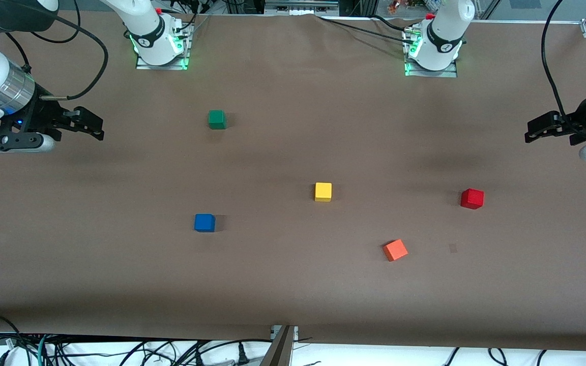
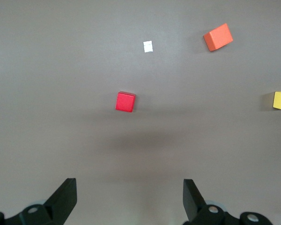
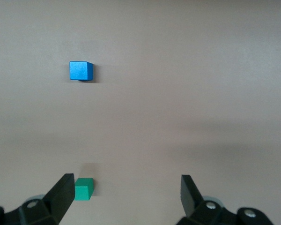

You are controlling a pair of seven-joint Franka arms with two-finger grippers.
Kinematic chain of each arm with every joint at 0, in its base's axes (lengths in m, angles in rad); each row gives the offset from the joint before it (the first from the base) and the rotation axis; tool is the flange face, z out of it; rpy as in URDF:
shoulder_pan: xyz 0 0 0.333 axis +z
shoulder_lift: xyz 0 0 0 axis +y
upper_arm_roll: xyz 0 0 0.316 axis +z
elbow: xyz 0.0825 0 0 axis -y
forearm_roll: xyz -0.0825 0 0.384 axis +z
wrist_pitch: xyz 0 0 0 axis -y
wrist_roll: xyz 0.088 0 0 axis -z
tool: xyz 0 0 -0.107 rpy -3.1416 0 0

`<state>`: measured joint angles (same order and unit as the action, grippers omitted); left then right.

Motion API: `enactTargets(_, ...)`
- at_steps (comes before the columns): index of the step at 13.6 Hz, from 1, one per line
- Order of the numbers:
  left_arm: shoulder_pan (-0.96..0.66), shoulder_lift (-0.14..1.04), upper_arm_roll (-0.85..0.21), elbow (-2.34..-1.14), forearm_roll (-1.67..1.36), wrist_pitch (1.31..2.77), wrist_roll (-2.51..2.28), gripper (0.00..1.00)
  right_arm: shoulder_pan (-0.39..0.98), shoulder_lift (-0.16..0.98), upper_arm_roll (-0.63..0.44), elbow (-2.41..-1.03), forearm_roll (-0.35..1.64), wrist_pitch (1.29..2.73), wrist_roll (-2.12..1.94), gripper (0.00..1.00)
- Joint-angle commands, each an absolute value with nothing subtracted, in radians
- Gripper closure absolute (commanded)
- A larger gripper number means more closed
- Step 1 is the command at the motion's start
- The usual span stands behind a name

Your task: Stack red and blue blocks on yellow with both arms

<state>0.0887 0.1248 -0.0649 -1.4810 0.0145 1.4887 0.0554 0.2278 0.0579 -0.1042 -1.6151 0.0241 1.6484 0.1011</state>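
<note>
Pincers, left and right, hang spread, apart from red block, blue block.

The yellow cube sits apart between the blue block and red block.

Cubes: red, blue, yellow, orange, green. Table brown. Arms white, grippers black.

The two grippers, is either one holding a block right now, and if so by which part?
Nothing is held. The left gripper and the right gripper are both open and empty above the table.
</note>
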Motion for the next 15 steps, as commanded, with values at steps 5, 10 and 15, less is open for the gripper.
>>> enactTargets(5,0.094,0.138,-0.066,-1.451,-0.008,1.482,0.06,0.0,0.224,0.064,-0.103,-1.592,0.021,1.634,0.092,0.0)
enactTargets(10,0.094,0.14,-0.066,-1.451,-0.009,1.482,0.06,0.0,0.221,0.064,-0.103,-1.588,0.02,1.698,0.106,0.0)
enactTargets(15,0.095,0.169,-0.066,-1.45,-0.008,1.485,0.064,0.0,0.222,0.064,-0.103,-1.589,0.014,1.692,0.101,0.0)
